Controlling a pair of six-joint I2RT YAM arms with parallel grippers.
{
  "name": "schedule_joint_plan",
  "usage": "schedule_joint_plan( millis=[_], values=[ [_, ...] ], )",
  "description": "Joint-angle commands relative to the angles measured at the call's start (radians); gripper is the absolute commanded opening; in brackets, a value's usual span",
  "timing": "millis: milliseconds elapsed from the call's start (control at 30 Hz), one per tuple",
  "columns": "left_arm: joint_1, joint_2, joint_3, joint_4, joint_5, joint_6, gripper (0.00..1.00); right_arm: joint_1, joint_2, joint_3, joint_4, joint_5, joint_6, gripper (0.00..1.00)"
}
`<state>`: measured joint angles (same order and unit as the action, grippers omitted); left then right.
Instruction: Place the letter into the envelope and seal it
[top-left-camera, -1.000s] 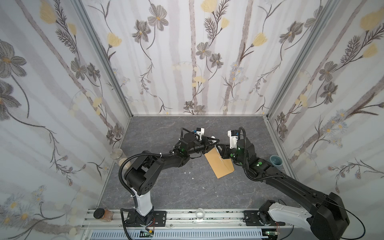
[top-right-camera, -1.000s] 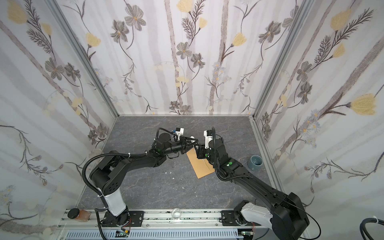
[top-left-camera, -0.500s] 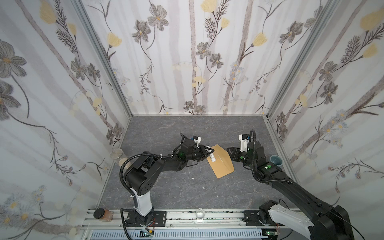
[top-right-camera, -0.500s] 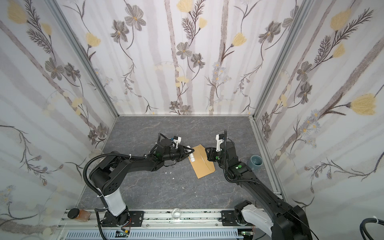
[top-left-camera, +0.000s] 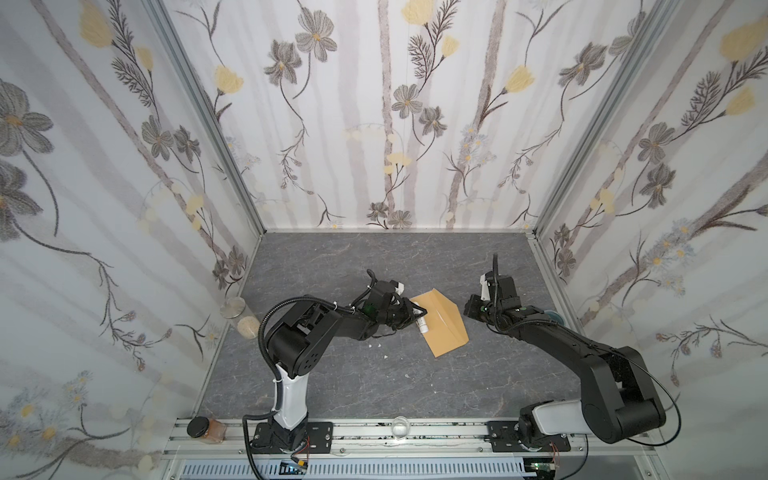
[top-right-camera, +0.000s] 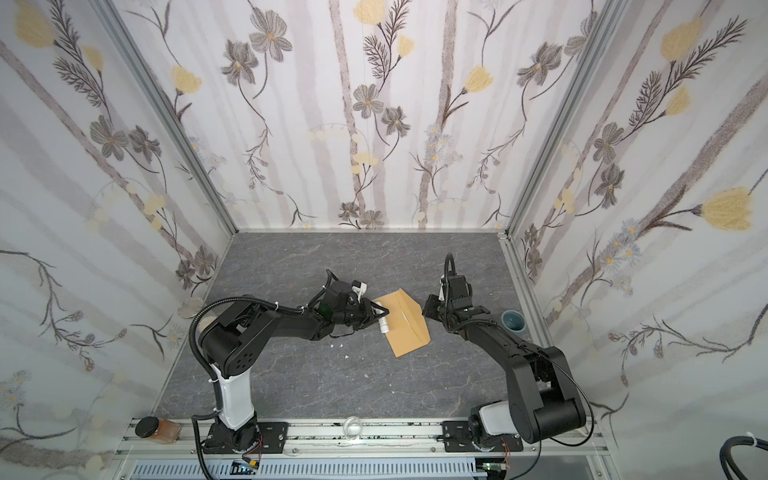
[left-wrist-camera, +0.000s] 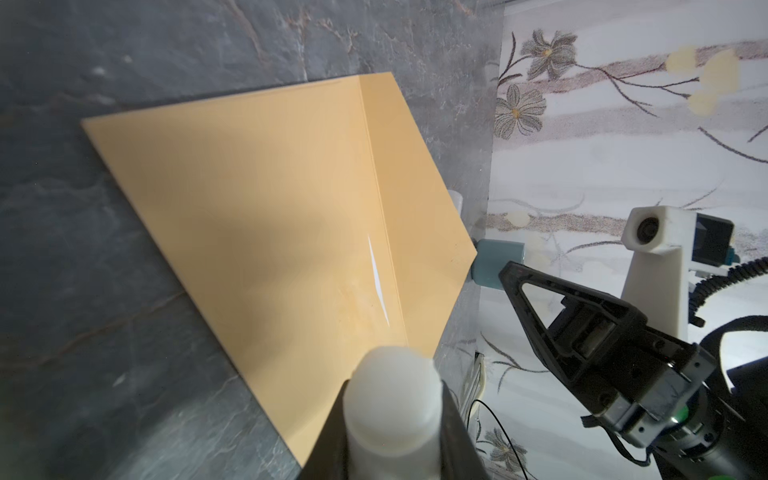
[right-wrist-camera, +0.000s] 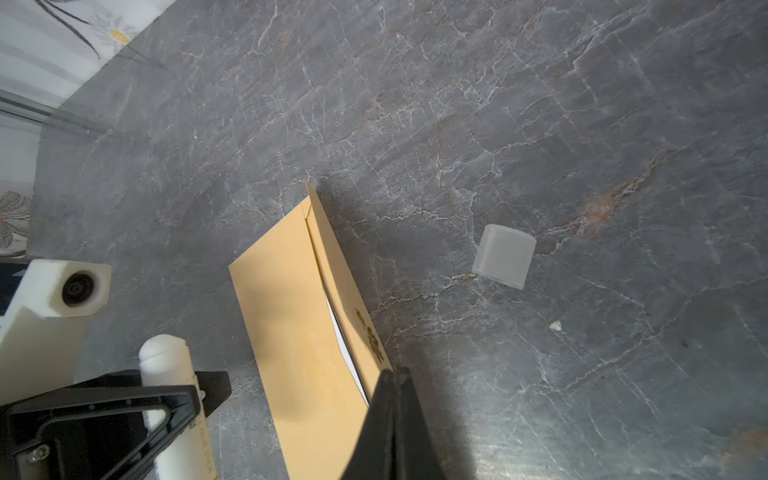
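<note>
As I am looking over the grey table (top-left-camera: 374, 374), I am counting one tan envelope (top-left-camera: 442, 328), one letter (right-wrist-camera: 347, 353), one white glue stick (right-wrist-camera: 166, 374), one loose translucent cap (right-wrist-camera: 503, 255) and one small blue-grey cup (top-right-camera: 513, 323). My left gripper (top-left-camera: 419, 318) is standing partly open, its fingers clamping the glue stick's barrel, and the bare tip is pointing out past the fingertips, just beside the envelope's nearest long edge; I cannot tell whether it is touching the paper. My right gripper (right-wrist-camera: 393, 382) is holding nothing, its two fingers pressing flat against each other, and it is hovering just beside the point of the envelope's flap; whether it is making contact there I cannot tell. The envelope is lying flat between my two grippers, and the letter is sitting inside it, showing only as a thin white sliver under the flap. The cap is lying on the table beyond my right fingertips, apart from the envelope. The stick's barrel is showing the words "GLUE STICK"; the gold print on the flap is reading too blurred.
</note>
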<state>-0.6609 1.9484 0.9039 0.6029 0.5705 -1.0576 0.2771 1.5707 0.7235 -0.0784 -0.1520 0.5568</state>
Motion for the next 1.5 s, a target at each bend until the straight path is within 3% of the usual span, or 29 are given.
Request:
schedule_joint_plan(
  millis=[0,700,1467],
  values=[
    [0.003,0.026,0.026,-0.016,0.014,0.039,0.00,0.000,0.032,0.004,0.055,-0.015,0.015,0.01],
    [0.037,0.103,0.128,-0.211,-0.007,0.177,0.00,0.158,0.088,-0.056,0.121,-0.034,0.120,0.00],
    [0.033,0.105,0.099,-0.229,-0.020,0.163,0.00,0.215,0.178,-0.001,0.173,-0.084,0.150,0.00]
  ],
)
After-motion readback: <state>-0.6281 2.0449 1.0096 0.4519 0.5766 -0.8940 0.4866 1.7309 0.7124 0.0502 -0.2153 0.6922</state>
